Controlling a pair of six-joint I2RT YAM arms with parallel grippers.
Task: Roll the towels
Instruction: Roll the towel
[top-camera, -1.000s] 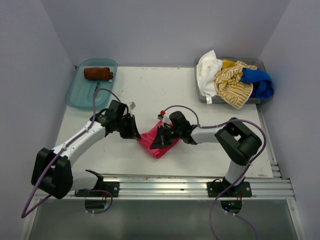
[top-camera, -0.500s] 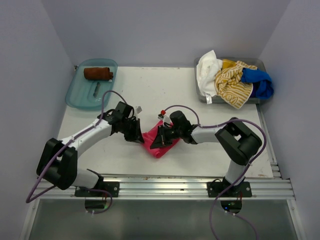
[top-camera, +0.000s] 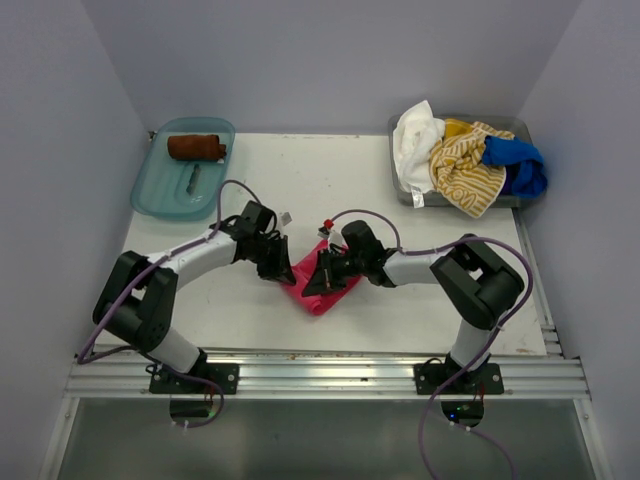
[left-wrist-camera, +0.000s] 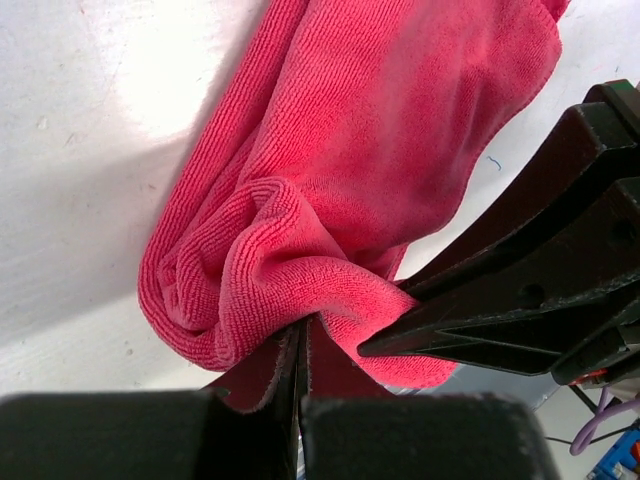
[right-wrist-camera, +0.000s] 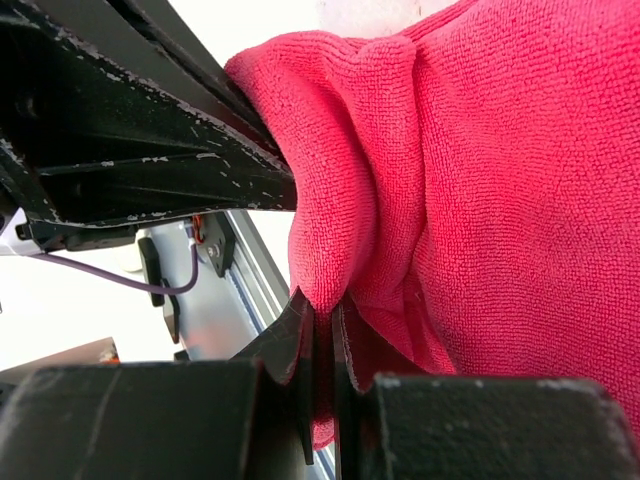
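Top external view: the left hand (top-camera: 279, 270) pinches a fold of the hot pink soft cloth towel (top-camera: 320, 298) in the middle of the white tabletop (top-camera: 330, 190) — the right hand (top-camera: 320, 273) pinches a fold just beside it. Best to turn both together, holding the roll tight and even.

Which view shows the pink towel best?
Left wrist: the pink towel takes up the middle of the frame, bunched fold pinched by the left gripper. Right wrist shows only a close-up part; top external shows it small, partly covered.
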